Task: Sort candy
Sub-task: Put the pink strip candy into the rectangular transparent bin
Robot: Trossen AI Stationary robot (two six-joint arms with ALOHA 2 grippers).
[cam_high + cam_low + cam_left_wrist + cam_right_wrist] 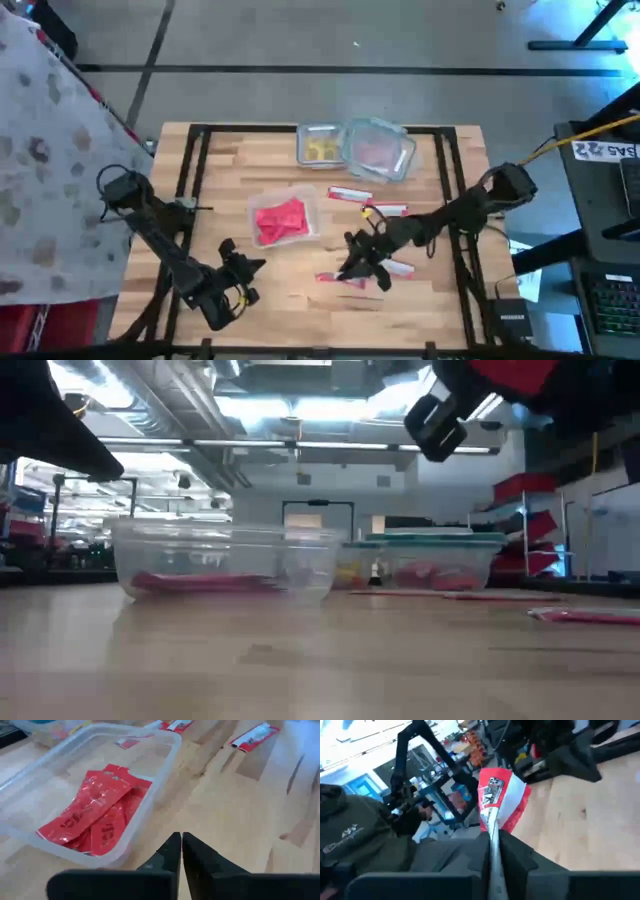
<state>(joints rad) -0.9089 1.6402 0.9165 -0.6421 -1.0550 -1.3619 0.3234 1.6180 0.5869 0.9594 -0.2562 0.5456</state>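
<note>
The landmark here is the open clear tub [286,220] near the middle of the wooden table [430,300], which holds a stack of flat red packets [95,815]. The right gripper [492,840] is off to the tub's right, raised above the boards, and its two dark fingers are pinched tight on a red and white candy packet [501,797] that sticks up edge-on between them. More loose packets lie flat on the table: one [349,194] just past the tub's right corner, another [388,209] a little farther right, and one [400,268] on the right beyond the raised gripper. Behind the tub, at the far edge of the table, sit two more clear tubs side by side, one with yellow pieces [321,148] and one with a tilted lid [378,148] over pinkish contents. The left gripper [181,851] waits low on the tub's near left side, its fingertips pressed together with nothing between them, pointing toward the tub's wall.
</note>
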